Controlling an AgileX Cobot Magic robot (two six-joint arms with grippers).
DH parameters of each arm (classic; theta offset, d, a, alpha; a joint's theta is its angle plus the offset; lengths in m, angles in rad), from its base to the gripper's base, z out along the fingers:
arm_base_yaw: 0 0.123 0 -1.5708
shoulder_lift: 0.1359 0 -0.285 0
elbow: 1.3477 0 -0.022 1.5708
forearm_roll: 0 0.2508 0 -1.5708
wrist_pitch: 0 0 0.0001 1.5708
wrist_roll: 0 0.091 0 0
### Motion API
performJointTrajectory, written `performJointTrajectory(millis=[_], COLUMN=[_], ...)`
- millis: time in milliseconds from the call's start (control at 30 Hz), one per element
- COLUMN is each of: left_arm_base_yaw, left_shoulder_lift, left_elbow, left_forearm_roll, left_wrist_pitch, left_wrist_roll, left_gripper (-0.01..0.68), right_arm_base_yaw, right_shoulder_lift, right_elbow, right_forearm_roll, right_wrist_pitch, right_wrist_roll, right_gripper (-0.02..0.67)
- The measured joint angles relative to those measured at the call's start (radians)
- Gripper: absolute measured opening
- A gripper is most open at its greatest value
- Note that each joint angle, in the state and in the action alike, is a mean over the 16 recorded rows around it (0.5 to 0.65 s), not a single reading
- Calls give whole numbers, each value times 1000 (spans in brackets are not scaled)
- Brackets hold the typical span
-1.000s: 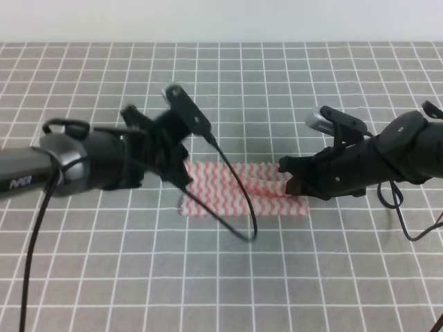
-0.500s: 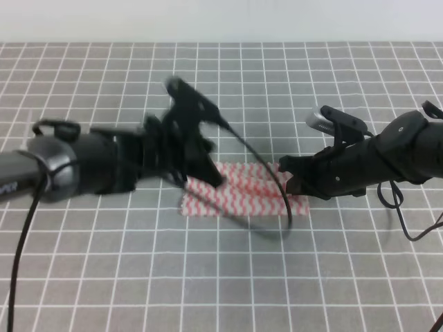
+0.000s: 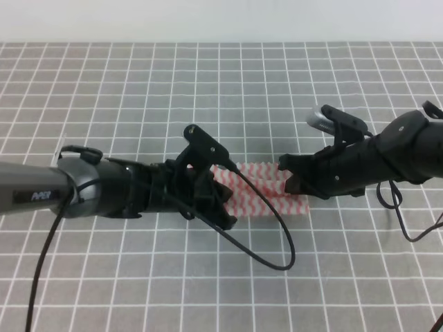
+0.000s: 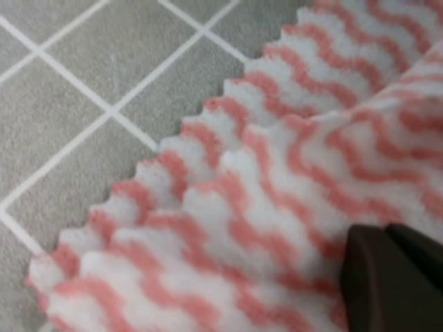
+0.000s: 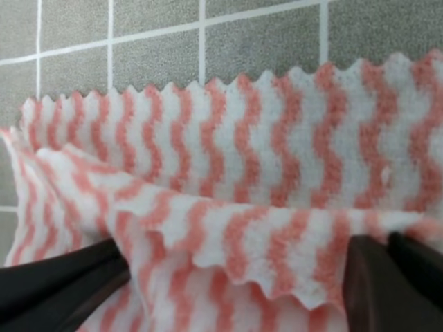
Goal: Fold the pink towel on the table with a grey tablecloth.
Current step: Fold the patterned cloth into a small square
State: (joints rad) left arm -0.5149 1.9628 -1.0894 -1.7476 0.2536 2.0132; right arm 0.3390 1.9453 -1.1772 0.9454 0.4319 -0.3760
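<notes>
Your table (image 3: 104,277) wears a grey cloth with a white square grid, fuzzy felt-like weave up close, and it fills nearly the whole high view; past its far edge there is only a plain pale wall (image 3: 221,21). The pink towel (image 3: 259,194) lies near the middle of the table, slightly right of centre, between your two arms. It is white with wavy pink zigzag stripes, soft and fleecy, with scalloped pinked edges. It sits bunched in at least two layers, the upper layer rumpled over a flatter one, as both wrist views show. Your left tool (image 3: 214,200) is low over the towel's left end, covering it in the high view; in the left wrist view only one dark finger tip (image 4: 394,280) shows, pressing onto the fabric at bottom right, so you cannot tell whether that tool is spread or pinching. Your right tool (image 3: 294,181) sits at the towel's right end; in the right wrist view its two dark fingers (image 5: 394,283) stand at either side of a raised fold, the fold lying between them and resting against them, so the tool looks spread wide around that fold rather than pressed together. Both arms are matte black, and a thin black cable (image 3: 270,238) loops from the left arm across the cloth just in front of the towel.
</notes>
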Motion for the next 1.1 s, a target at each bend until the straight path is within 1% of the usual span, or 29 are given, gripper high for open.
performJointTrajectory(millis=[833, 967, 1100], left_arm_base_yaw=[0, 0, 0], left_shoulder_lift=[20, 20, 20], left_elbow=[1, 0, 0], left_forearm_roll=[-6, -5, -5], left_wrist_pitch=[4, 4, 4], left_wrist_roll=[-2, -2, -2], left_gripper=[1, 1, 1], right_arm_base_yaw=[-20, -21, -21], right_shoulder_lift=[3, 1, 0], right_elbow=[0, 0, 0], right_forearm_roll=[32, 36, 38], right_wrist_pitch=[-50, -58, -70], right_wrist_roll=[-1, -2, -2], right_gripper=[-14, -2, 31])
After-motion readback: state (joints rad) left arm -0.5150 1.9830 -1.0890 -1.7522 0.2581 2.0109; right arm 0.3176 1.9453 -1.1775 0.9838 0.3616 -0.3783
